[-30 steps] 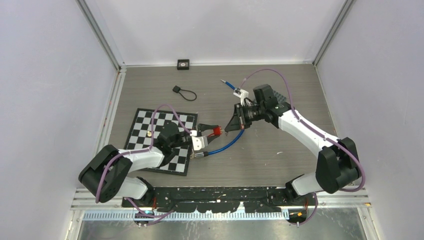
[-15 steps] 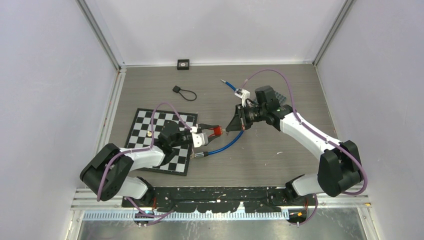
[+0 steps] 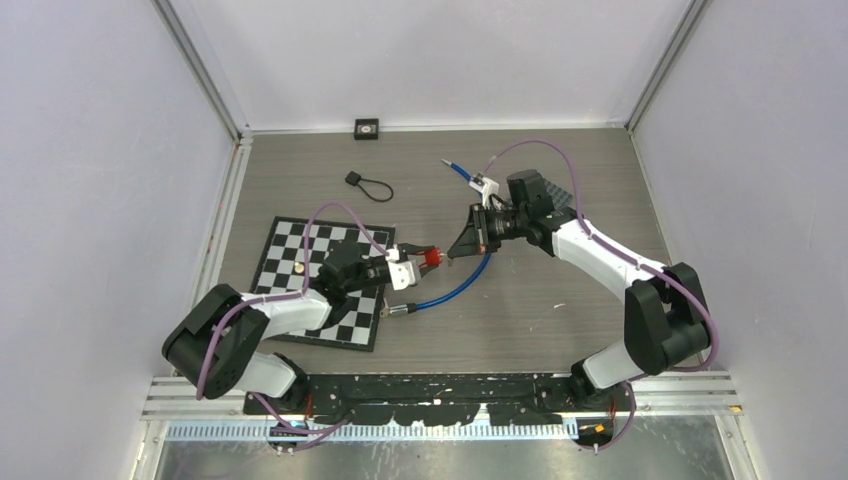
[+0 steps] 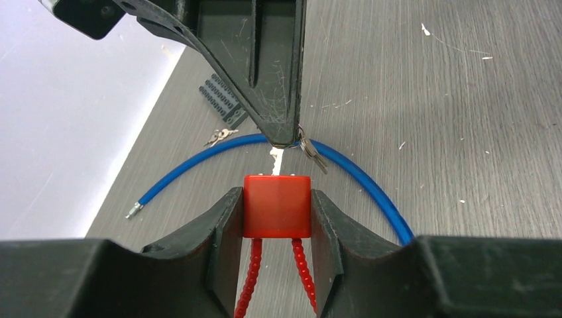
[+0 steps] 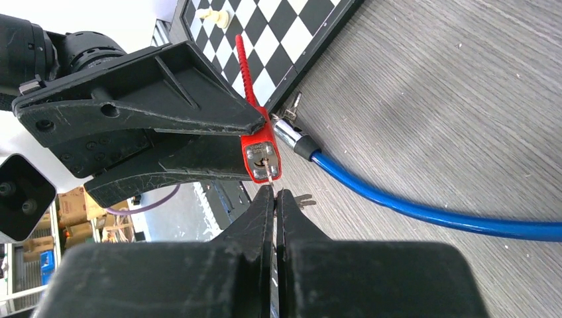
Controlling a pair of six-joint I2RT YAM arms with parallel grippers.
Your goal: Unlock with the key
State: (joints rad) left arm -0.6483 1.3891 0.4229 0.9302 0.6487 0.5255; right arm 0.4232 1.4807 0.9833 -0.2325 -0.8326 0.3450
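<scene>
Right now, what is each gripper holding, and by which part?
Left gripper clamps the red padlock by its body's two sides; right gripper pinches the key by its head.

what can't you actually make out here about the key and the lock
- Head of the key: both wrist views, buried between the shut fingers of the right gripper.
- How deep the blade sits in the red lock: both wrist views, the lock body hides whatever is inside.
- Loop of the red beaded cable: left wrist view, cut off by the bottom edge.
- Key in the top view: too small.
</scene>
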